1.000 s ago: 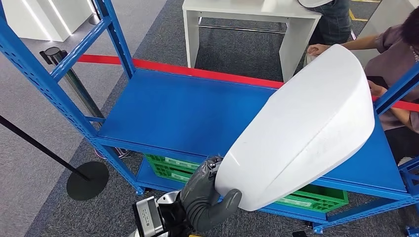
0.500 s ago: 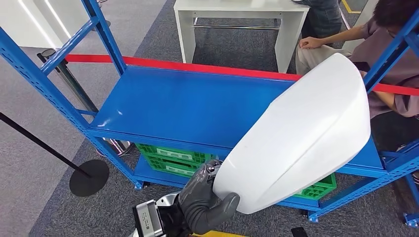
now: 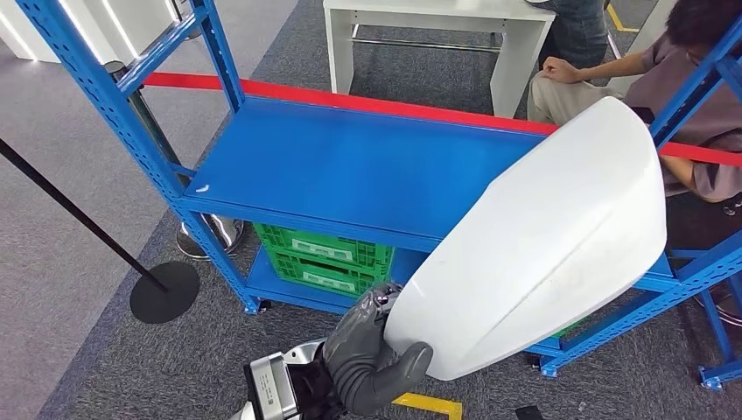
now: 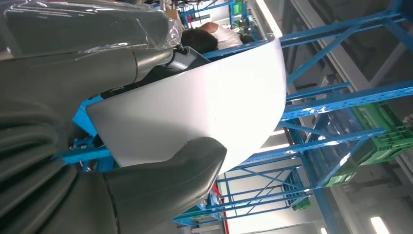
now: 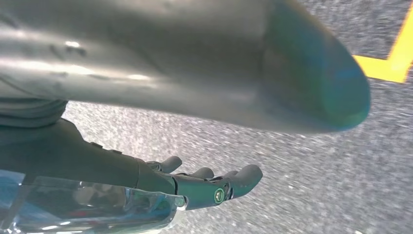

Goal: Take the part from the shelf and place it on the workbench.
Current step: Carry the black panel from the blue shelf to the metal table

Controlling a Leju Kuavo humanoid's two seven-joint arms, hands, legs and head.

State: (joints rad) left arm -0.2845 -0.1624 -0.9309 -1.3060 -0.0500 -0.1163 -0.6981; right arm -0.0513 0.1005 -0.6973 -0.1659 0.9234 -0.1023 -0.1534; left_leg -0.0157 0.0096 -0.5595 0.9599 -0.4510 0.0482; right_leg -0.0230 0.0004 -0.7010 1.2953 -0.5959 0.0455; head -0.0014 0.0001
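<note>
White part [image 3: 542,245] was held clear of the blue shelf [image 3: 350,175], clamped by left hand [image 3: 372,363]; right hand [image 5: 195,185] fingers apart, empty; workbench placement was left.

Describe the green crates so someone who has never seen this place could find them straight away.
Start at the blue metal shelf that fills the middle of the head view. Look below its broad blue deck to the lowest level near the floor, where the green crates sit stacked with pale labels facing forward. They are the green, slotted plastic things there, unlike the smooth white part held in front by the left hand.
</note>
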